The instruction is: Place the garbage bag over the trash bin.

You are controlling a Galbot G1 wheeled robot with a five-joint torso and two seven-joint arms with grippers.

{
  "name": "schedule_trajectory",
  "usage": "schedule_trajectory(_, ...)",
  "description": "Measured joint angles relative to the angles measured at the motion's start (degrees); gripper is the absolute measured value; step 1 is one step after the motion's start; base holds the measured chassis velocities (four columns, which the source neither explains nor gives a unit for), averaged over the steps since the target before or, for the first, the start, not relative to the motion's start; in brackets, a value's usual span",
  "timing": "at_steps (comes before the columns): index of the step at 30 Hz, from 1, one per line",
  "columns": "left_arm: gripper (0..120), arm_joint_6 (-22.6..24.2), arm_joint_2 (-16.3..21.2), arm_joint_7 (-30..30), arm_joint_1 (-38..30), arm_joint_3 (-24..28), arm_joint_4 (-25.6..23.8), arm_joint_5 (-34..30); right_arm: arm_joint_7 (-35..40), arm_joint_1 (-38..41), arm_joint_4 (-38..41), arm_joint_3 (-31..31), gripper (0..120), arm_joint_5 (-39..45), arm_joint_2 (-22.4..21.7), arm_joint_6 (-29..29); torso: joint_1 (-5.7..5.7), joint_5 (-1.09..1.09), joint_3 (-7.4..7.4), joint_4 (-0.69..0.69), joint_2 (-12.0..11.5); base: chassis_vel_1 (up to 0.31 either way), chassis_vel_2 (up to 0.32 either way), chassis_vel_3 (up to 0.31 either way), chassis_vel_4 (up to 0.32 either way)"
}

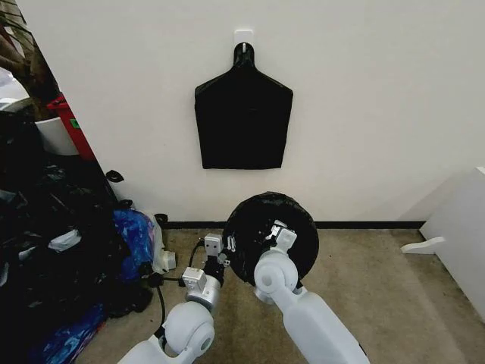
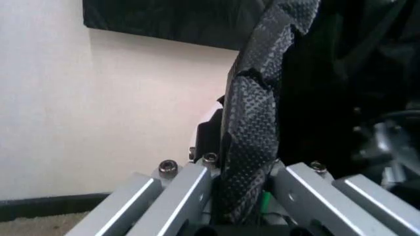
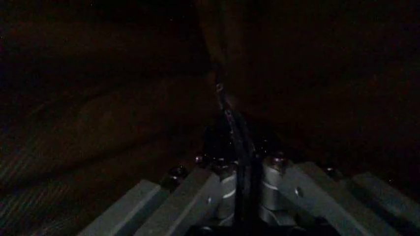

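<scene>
Black garbage bag (image 1: 261, 220) pinched by both grippers

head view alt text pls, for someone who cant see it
Both grippers hold the garbage bag stretched over the trash bin's mouth on the carpet: left gripper at its left edge, right gripper reaching inside. A flat black bundle hangs on the wall above, with blue bags to the left.

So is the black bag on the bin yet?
Yes, it looks on: the garbage bag covers the round top, hiding the trash bin. Left tool pinches its edge.
</scene>
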Motion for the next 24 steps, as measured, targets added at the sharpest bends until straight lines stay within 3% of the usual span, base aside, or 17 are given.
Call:
schedule_trajectory(9, 0, -0.34, 0.44, 0.72, 0.3, 0.17, -0.47, 0.45, -0.63, -0.09, -1.97, 1.85, 0, -0.14, 0.93, 0.01, 0.0, 0.0, 0.0, 0.0, 0.0, 0.0, 0.0, 0.0, 0.0)
schedule_trajectory(18, 0, -0.41, 0.21, 0.75, -0.27, 0.05, 0.32, 0.36, 0.98, -2.08, 4.38, -0.37, 0, 1.5, -0.4, -0.12, 0.0, 0.0, 0.0, 0.0, 0.0, 0.0, 0.0, 0.0, 0.0)
schedule_trajectory(24, 0, -0.41, -0.04, 0.73, -0.31, 0.21, 0.43, 0.5, 1.18, -1.23, 4.21, -1.07, 0, 1.71, 0.18, -0.16, 0.0, 0.0, 0.0, 0.0, 0.0, 0.0, 0.0, 0.0, 0.0)
